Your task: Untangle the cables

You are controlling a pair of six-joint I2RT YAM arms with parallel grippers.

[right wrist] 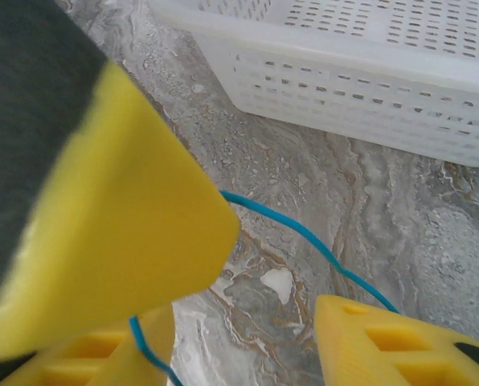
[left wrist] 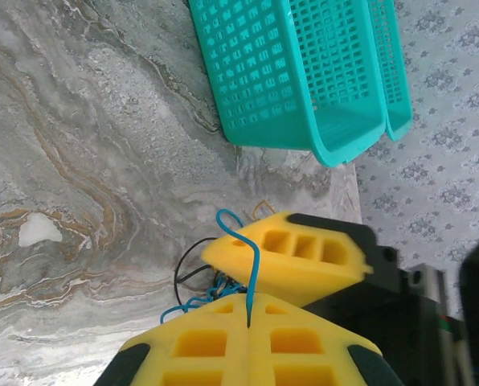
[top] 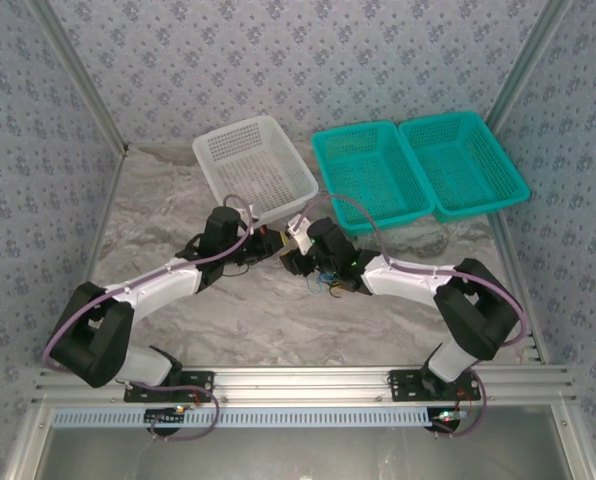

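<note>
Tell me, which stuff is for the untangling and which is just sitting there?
For the job: cables, blue cable, left gripper, right gripper.
Just sitting: white basket, teal baskets.

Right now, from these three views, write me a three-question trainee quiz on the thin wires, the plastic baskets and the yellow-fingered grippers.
1. True or false: the left gripper is shut on the thin blue wire.
2. How many teal plastic mesh baskets stand on the marbled table? A one, B two, C three.
3. Fill in: in the top view, the white perforated plastic basket stands to the ___ of the teal ones.
Key: 1 true; 2 B; 3 left.
</note>
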